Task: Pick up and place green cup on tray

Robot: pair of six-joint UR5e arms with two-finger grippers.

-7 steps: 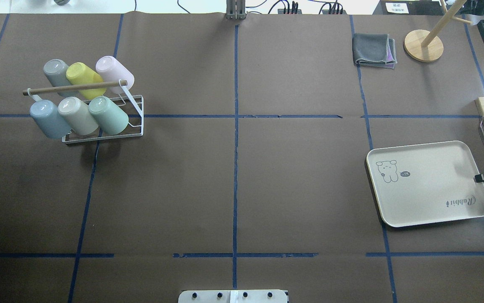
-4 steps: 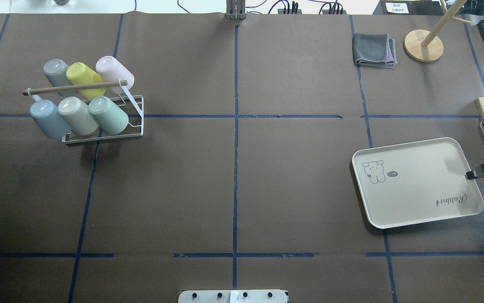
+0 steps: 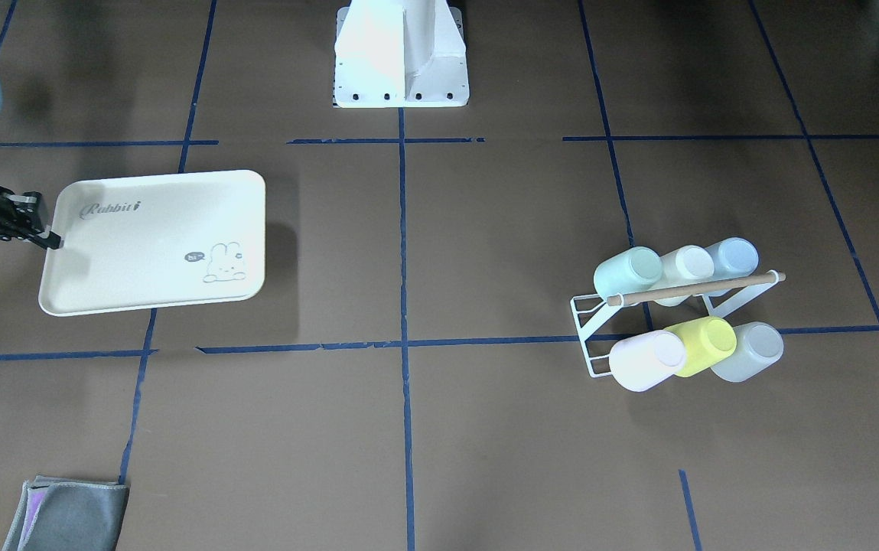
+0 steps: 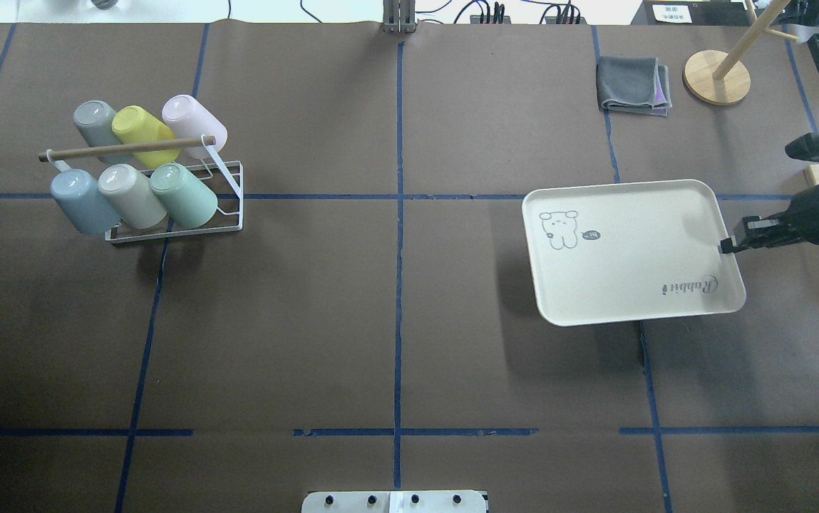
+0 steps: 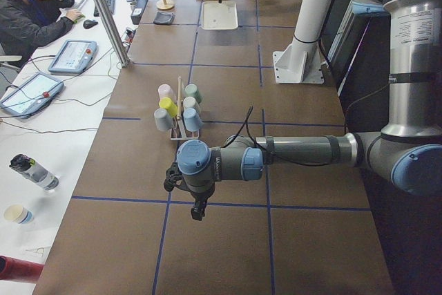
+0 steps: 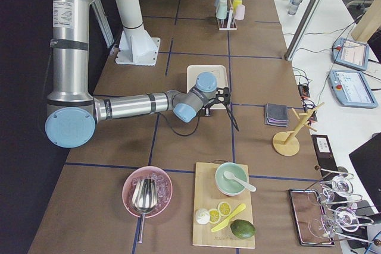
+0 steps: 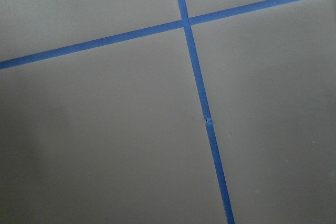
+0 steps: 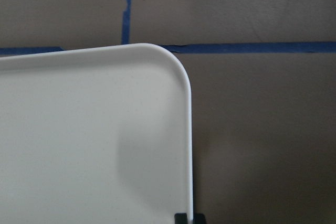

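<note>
The pale mint-green cup [image 4: 182,194] lies tilted on a white wire rack [image 4: 231,189] at the table's left, at the right end of the near row; it also shows in the front view [image 3: 627,273]. My right gripper [image 4: 725,247] is shut on the right rim of the cream "Rabbit" tray [image 4: 630,263] and holds it slightly above the table, over its shadow. The tray also shows in the front view [image 3: 141,260] and the right wrist view [image 8: 79,140]. My left gripper [image 5: 199,211] hangs over the table's left end, away from the rack; I cannot tell whether it is open or shut.
The rack holds several other cups, among them a yellow-green one [image 4: 140,128] and a pale blue one [image 4: 81,201]. A grey folded cloth [image 4: 634,85] and a wooden stand [image 4: 716,77] sit at the far right. A cutting board [image 6: 223,212] and a pink bowl [image 6: 147,191] lie at the right end.
My right gripper has carried the tray left and toward the table's far side, from the near right area toward the middle. The cups and rack have not moved.
</note>
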